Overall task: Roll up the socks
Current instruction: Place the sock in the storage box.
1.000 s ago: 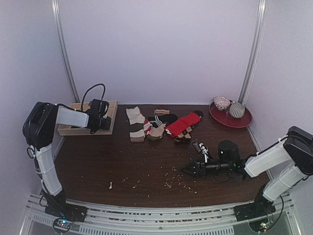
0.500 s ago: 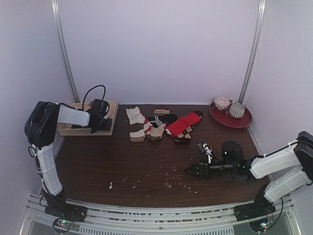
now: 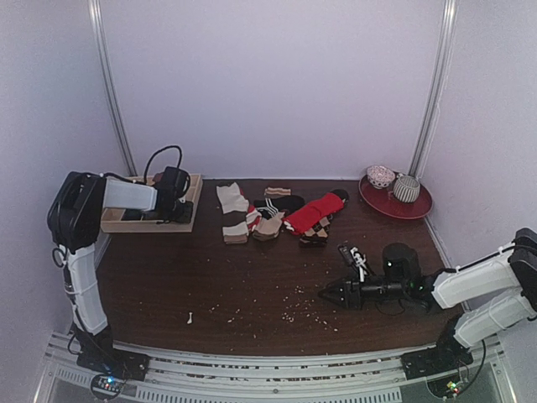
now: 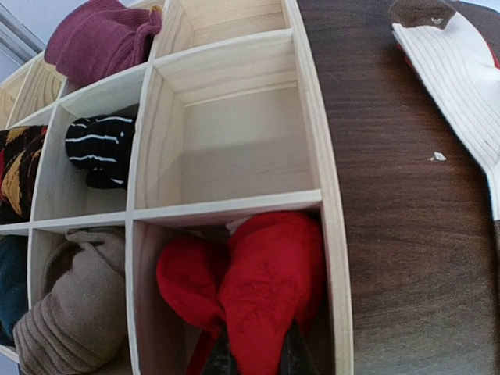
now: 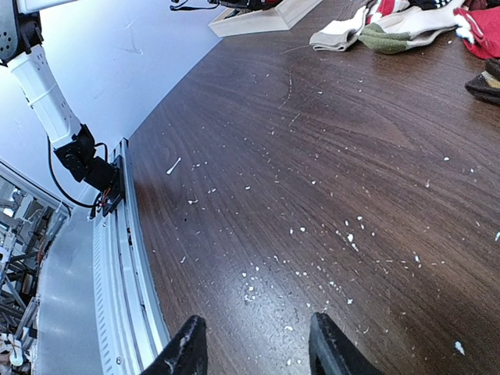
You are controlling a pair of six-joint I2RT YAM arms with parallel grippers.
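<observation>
We held left jaws clenched on rolled socks [image 4: 250, 281], lower centre, apparently seating them in wooden organizer [image 4: 337, 258] compartment. Right jaws released, empty above tabletop [image 5: 328, 156].

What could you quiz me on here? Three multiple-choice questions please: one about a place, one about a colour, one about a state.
1. Where is the red sock bundle?
A. in a compartment of the wooden box
B. on the back wall
C. on the floor
2. What colour is the far-right plate?
A. blue
B. red
C. green
3. How is the right tool?
A. shut on a sock
B. open, holding nothing
C. out of view

Answers: 1 A, it sits between the box's dividers. 2 B, the top view shows red. 3 B, its jaws stand apart over bare table.
</observation>
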